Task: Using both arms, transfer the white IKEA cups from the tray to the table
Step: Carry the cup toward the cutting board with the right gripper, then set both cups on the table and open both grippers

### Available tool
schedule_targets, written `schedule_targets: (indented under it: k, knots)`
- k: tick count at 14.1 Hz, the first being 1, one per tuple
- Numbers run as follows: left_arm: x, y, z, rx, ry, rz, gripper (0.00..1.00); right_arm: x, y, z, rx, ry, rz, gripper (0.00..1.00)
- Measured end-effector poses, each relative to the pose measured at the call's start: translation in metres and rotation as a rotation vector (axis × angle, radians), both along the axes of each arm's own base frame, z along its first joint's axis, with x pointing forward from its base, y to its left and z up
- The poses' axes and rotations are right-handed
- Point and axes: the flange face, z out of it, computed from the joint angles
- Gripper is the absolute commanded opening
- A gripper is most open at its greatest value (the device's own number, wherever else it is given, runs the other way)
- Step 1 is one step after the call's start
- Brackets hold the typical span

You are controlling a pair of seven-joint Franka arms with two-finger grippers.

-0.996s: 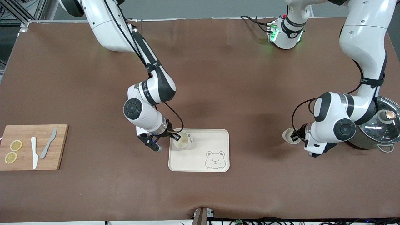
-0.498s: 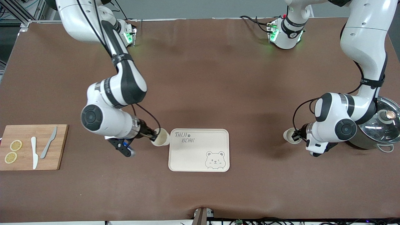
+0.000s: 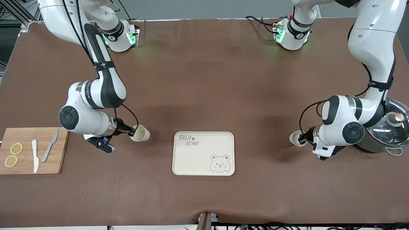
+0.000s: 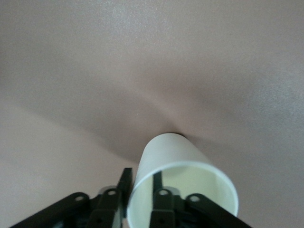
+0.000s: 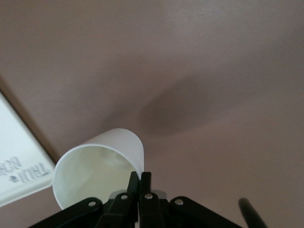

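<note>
A: So, how much of the job can be counted as done?

B: The tray (image 3: 204, 161) is seen bare; neither cup is on it. One cup (image 3: 294, 138) is set upright on the table (image 3: 204, 80), toward the left arm's end, beside the lidded pot (image 3: 388, 134). Its wall is straddled by the left gripper (image 3: 302, 139), whose fingers (image 4: 126, 179) are parted wider than the wall, so release is judged under way.

A: And the other cup?

B: The other cup (image 3: 139, 133) is pinched at its rim by the closed right gripper (image 3: 131, 132), between the tray and the cutting board (image 3: 60, 150). Its base is clear of the table.

A: What is left, then?

B: That cup is to be set down and released, and both arms drawn clear.
</note>
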Motion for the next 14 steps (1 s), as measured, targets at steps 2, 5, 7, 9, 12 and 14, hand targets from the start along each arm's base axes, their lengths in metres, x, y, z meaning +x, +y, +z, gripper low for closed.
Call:
schedule_targets:
  k: [2,5,7,9,12,14]
  knots:
    - [0.001,0.000,0.001,-0.001,-0.004,0.000,1.00,-0.017,-0.041,-0.008,0.007,-0.008,0.041,0.00]
    - [0.004,-0.001,0.009,-0.002,-0.019,-0.001,1.00,-0.040,-0.106,-0.019,-0.046,-0.002,0.105,0.00]
    - [0.007,-0.002,0.024,0.000,-0.044,-0.001,1.00,-0.051,-0.146,-0.029,-0.085,-0.011,0.145,0.00]
    - [0.010,-0.002,0.045,0.003,-0.077,-0.003,1.00,-0.060,-0.182,-0.037,-0.080,-0.017,0.177,0.00]
    - [0.013,-0.003,0.083,0.006,-0.135,-0.030,1.00,-0.066,-0.212,-0.041,-0.074,-0.024,0.191,0.00]
    - [0.013,-0.002,0.106,0.009,-0.170,-0.044,1.00,-0.068,-0.214,-0.045,-0.083,-0.039,0.189,0.00]
